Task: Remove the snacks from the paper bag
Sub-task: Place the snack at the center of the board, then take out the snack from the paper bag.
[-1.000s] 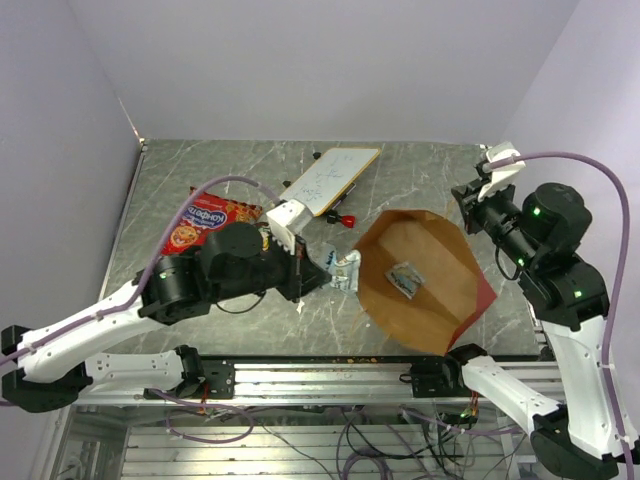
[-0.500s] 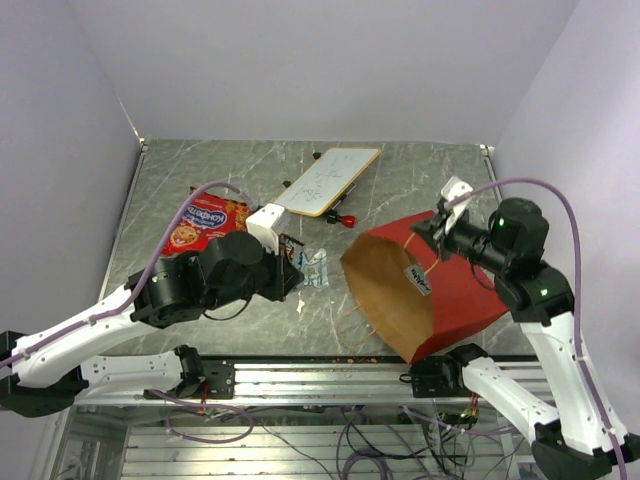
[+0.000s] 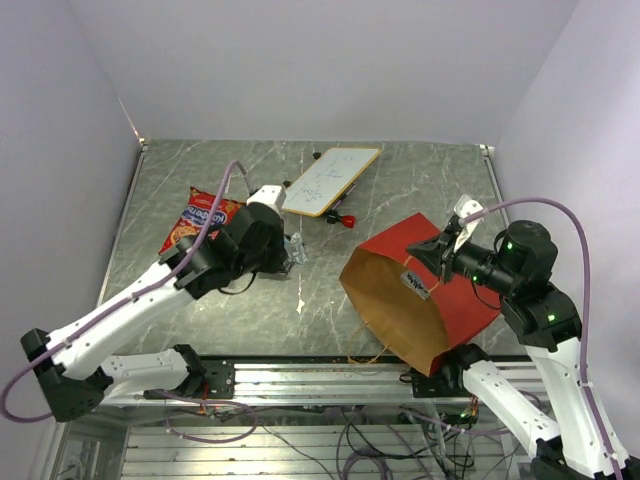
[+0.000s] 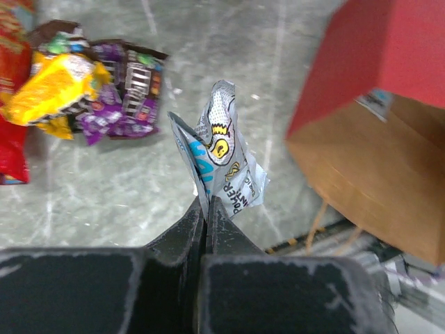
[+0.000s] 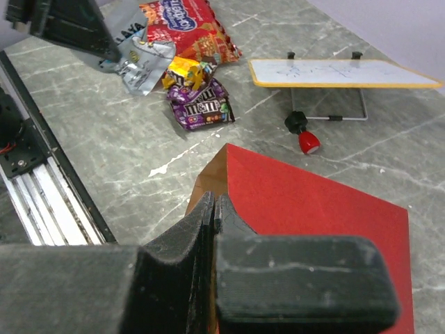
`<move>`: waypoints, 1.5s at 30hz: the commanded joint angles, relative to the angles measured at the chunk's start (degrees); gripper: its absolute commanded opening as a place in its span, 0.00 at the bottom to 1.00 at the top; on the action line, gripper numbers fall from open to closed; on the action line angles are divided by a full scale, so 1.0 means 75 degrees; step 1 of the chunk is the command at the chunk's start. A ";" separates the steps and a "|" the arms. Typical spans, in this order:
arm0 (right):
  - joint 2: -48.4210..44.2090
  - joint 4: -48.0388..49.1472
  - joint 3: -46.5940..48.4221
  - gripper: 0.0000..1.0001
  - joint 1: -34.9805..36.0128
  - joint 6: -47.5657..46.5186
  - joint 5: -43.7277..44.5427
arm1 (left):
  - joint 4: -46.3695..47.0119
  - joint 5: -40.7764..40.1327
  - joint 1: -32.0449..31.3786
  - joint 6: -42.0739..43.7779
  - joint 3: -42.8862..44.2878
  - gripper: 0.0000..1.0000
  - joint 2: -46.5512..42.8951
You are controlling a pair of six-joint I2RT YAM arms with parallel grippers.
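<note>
The left gripper (image 4: 206, 209) is fully closed, its two fingers pinching one edge of a crumpled light blue candy packet (image 4: 224, 163) and holding it above the grey marble table (image 3: 400, 170). Seen from overhead, this packet sits left of the table's centre, at about 3 o'clock from the red chip bag (image 3: 200, 215). In the left wrist view, at 10 o'clock from the held packet, a yellow candy packet (image 4: 52, 87) and a purple candy packet (image 4: 128, 87) lie touching each other on the table, with a dark brown packet (image 4: 59, 29) just beyond them and the chip bag at the frame's left edge. The paper bag (image 3: 465, 300), red outside and kraft brown inside, is tipped on its side at 4 o'clock on the table, its mouth facing 8 o'clock. The right gripper (image 5: 214, 207) is clamped shut on the cord handle at the bag's upper rim. A small pale item (image 3: 415, 281) shows just inside that rim; label or packet, I cannot tell. A whiteboard (image 3: 330, 180) lies at 12 o'clock, with a red-capped marker (image 3: 344, 218) just beside it at its 6 o'clock.
</note>
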 commanded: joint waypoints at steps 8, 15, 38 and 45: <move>0.0606 0.0168 0.0844 0.00 0.0018 0.0391 0.1167 | 0.0087 0.1813 0.3608 0.1733 0.0448 0.07 0.2014; 0.1201 0.0203 0.1519 0.00 0.0018 -0.0004 0.1199 | 0.0422 0.2654 0.5441 0.1813 0.0931 0.07 0.3501; 0.1646 0.0061 0.1744 0.00 0.0021 -0.0638 0.0519 | 0.1495 0.4621 0.6080 0.1103 -0.0579 0.88 0.1844; 0.1344 -0.0110 0.1698 0.00 0.0018 -0.0424 0.0512 | 0.1872 0.4364 0.3569 0.0144 -0.0962 0.83 0.0914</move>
